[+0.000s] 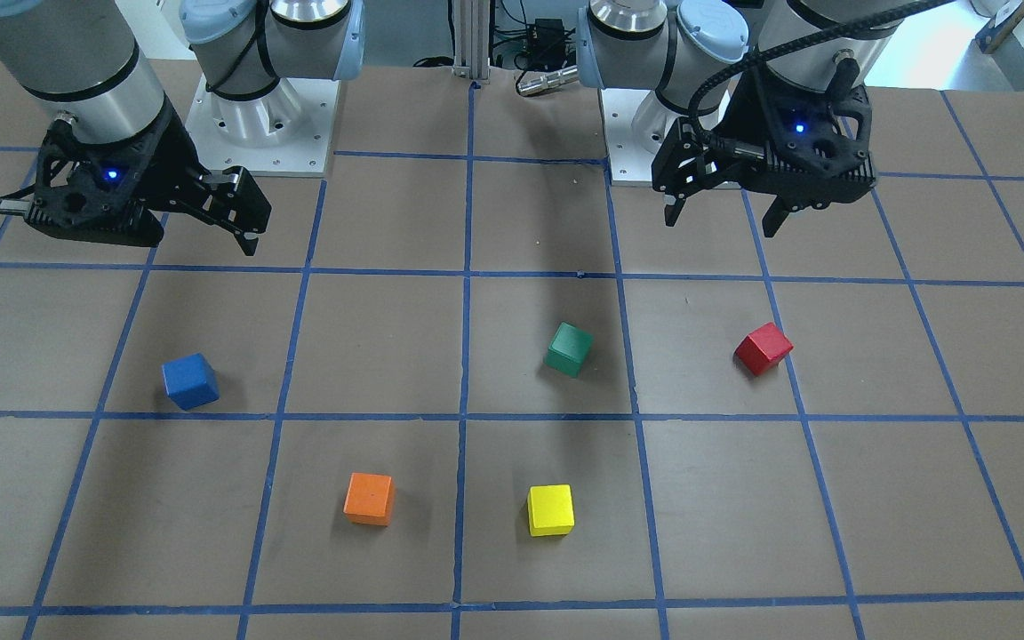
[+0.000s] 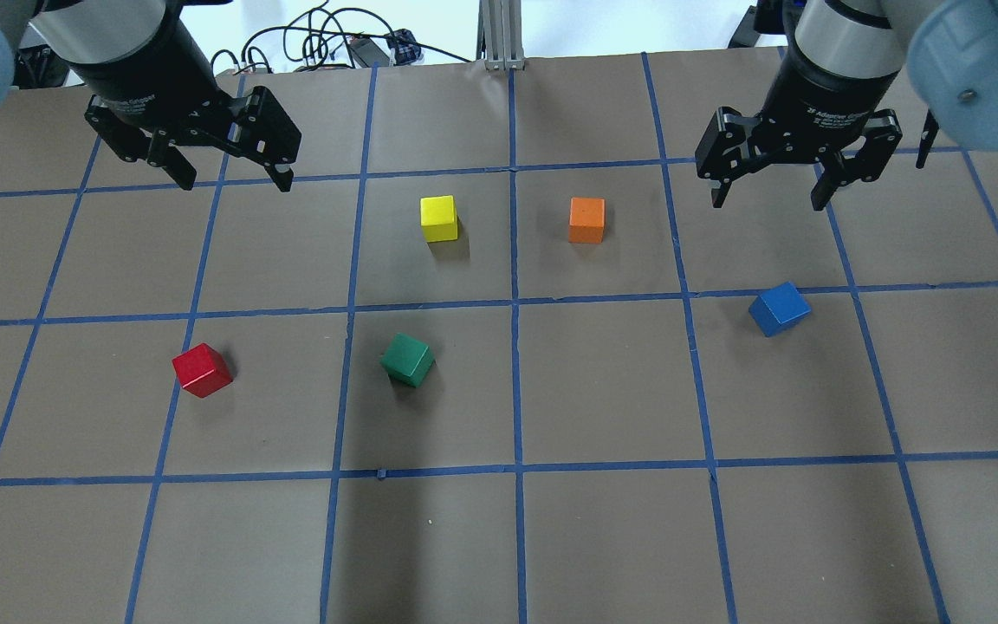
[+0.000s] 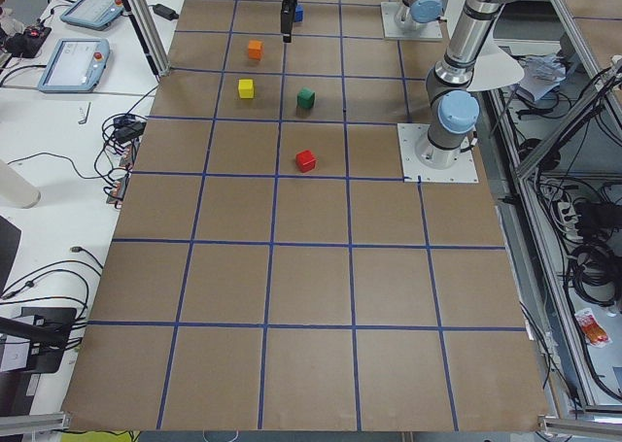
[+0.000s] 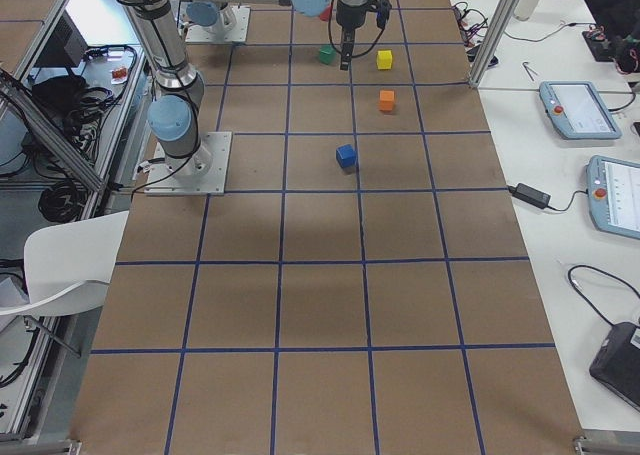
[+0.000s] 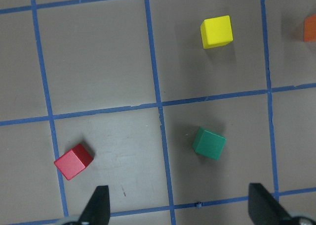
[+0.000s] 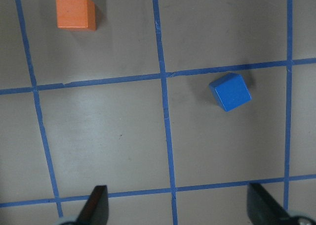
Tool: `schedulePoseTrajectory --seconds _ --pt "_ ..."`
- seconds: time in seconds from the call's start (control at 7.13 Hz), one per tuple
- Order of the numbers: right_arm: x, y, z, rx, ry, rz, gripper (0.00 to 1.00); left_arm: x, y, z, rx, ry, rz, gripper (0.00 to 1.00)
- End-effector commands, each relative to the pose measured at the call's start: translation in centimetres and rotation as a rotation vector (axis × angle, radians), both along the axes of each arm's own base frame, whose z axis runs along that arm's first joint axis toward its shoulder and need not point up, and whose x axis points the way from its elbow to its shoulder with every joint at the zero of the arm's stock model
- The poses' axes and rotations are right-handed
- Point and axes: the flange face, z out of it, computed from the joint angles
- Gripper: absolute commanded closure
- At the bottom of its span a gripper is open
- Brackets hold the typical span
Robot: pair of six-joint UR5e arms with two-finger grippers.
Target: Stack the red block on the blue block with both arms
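We are at the opening step, we judge: nothing is grasped yet. Our left pincer (image 2: pixel 236 179) hangs wide open and empty over the desk (image 2: pixel 603 537), with the red block (image 2: pixel 202 370) lying free on our left side. Our right pincer (image 2: pixel 767 203), also open and empty, hangs near the blue block (image 2: pixel 779 308), well apart on our right. Next the left pincer should descend over the red block, turned to match its skewed faces.

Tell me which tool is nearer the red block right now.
Left. The left tool hangs open on the same side as the red block; the right tool is far off on the other side, by the blue block.
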Motion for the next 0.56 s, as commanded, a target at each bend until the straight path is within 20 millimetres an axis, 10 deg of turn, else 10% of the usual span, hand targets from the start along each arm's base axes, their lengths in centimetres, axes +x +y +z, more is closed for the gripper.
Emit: schedulePoseTrajectory --seconds 0.0,0.42 --pt "-0.1 0.0 0.0 0.004 0.002 -0.002 0.00 0.1 -1.2 -0.6 0.024 -0.005 0.049 0.00" --pt "-0.1 0.0 -0.1 0.006 0.002 -0.002 0.00 1.5 -0.5 -1.5 0.063 -0.046 0.058 0.00"
